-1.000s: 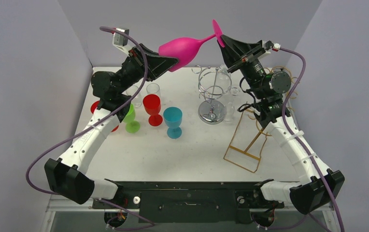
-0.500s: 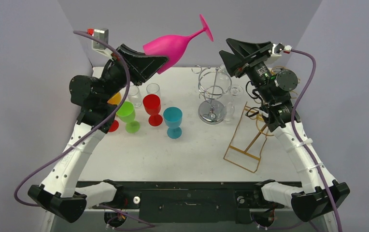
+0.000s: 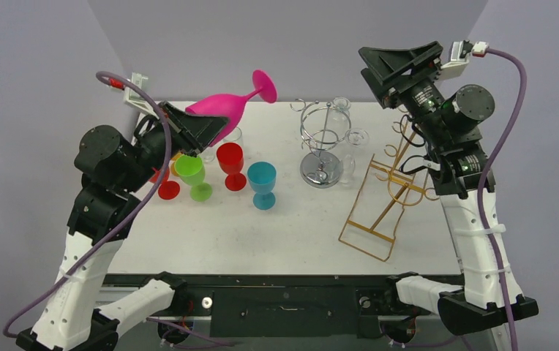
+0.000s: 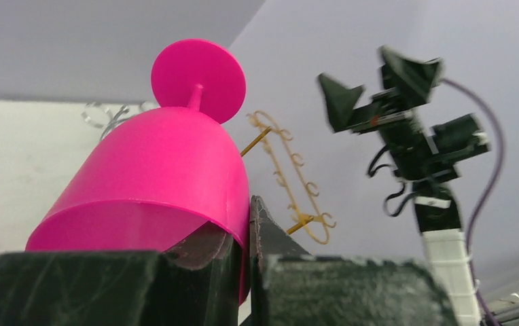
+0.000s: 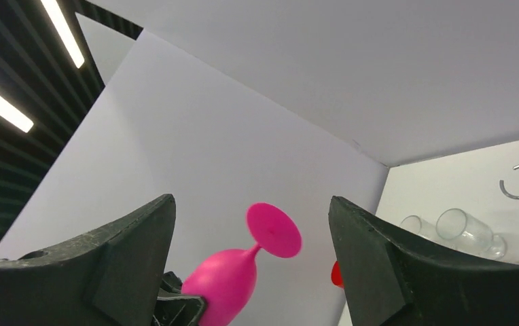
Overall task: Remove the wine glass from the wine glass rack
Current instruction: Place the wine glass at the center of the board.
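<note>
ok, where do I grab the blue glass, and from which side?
Take the blue glass by its stem, from the near side, horizontally. It stands upright, the stem is its narrowest part, and the red glass crowds its far left; nothing stands in front of it.

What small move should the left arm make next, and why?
Probably turn the pink glass upright and lower it to the table. The left gripper pinches its rim, foot high in the air; the right gripper is open, apart from it.
</note>
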Robot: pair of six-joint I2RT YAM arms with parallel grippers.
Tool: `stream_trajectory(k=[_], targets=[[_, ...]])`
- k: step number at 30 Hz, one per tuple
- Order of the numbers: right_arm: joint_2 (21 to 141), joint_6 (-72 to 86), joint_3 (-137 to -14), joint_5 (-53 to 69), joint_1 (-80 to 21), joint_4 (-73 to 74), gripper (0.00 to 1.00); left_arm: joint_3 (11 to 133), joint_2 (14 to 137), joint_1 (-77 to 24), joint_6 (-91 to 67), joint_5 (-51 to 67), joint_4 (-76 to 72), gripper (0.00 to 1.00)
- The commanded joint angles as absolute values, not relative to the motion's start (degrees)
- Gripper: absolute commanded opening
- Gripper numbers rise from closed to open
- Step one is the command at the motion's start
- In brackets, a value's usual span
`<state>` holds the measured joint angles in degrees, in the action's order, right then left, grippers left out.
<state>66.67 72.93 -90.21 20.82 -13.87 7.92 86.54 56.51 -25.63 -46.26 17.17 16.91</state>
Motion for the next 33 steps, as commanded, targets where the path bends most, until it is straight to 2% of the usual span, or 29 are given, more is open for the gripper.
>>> stream_trajectory(k=[1, 6, 12, 21, 33], targets=[[70.48, 57.28, -101.63, 23.44, -13.36, 21.56, 0.79, 89.39, 54.18, -27.44, -40.42, 7.35, 37.94, 0.00], [72.24, 50.31, -107.42, 20.50, -13.18, 28.09, 0.80, 92.83, 53.57, -29.24, -38.60, -0.76, 54.58, 0.00], [73.81, 47.15, -108.56, 19.03, -13.05, 30.84, 0.80, 91.58, 52.03, -29.36, -37.88, -3.17, 64.44, 0.00], [74.25, 43.36, -109.48, 17.02, -10.63, 35.28, 0.81, 84.84, 50.11, -29.52, -36.14, -2.19, 72.15, 0.00], [73.33, 42.45, -109.03, 16.97, -8.63, 36.54, 0.81, 78.90, 51.81, -30.87, -33.58, -5.07, 75.37, 0.00]])
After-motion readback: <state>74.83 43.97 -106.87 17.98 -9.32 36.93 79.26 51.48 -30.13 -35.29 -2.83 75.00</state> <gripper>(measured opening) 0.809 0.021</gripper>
